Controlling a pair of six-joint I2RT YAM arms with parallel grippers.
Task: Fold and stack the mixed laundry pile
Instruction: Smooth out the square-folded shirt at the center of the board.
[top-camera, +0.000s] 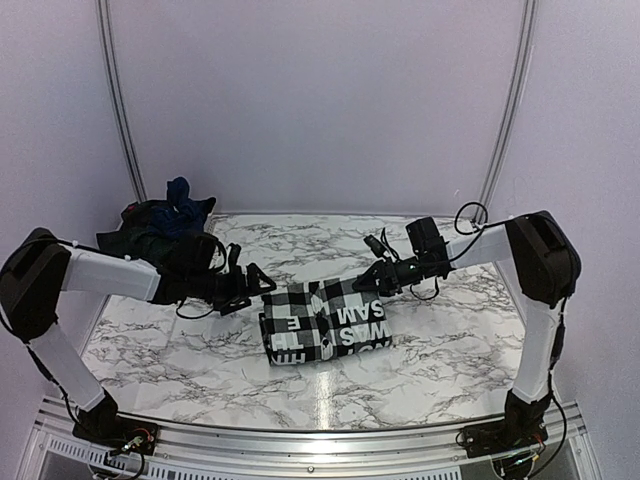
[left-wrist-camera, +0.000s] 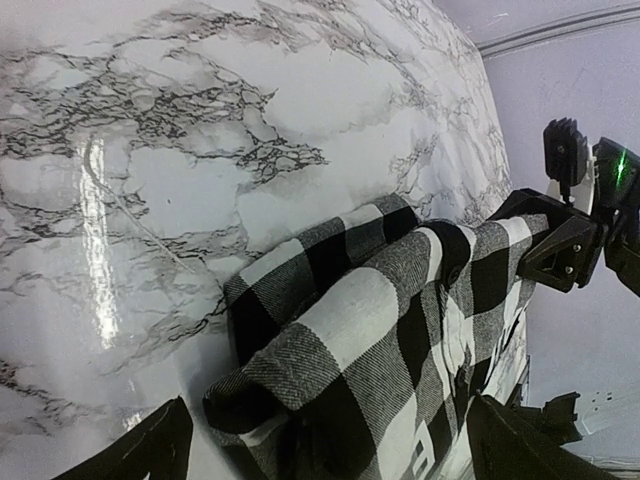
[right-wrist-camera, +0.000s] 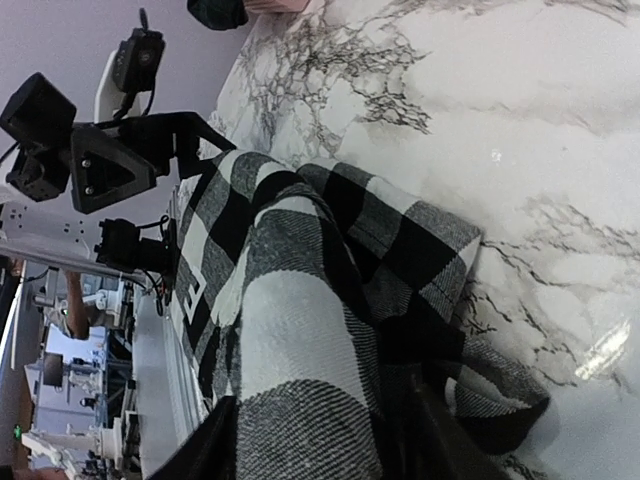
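Observation:
The black-and-white check shirt (top-camera: 325, 325) lies folded in a thick rectangle at the table's middle, with white lettering on its near part. My left gripper (top-camera: 262, 286) is at its far left corner. Its fingers stand wide apart around the bunched shirt edge (left-wrist-camera: 350, 340), with bare table between one finger (left-wrist-camera: 150, 450) and the cloth. My right gripper (top-camera: 372, 283) is at the far right corner, its fingers (right-wrist-camera: 212, 450) pressed on a raised fold of the shirt (right-wrist-camera: 300, 330). The navy and dark plaid garments (top-camera: 160, 225) lie heaped at the back left.
The white marble table (top-camera: 180, 340) has a metal rail (top-camera: 320, 445) along its near edge. White curtain walls close in the back and sides. The dark heap sits right behind my left arm (top-camera: 110, 272).

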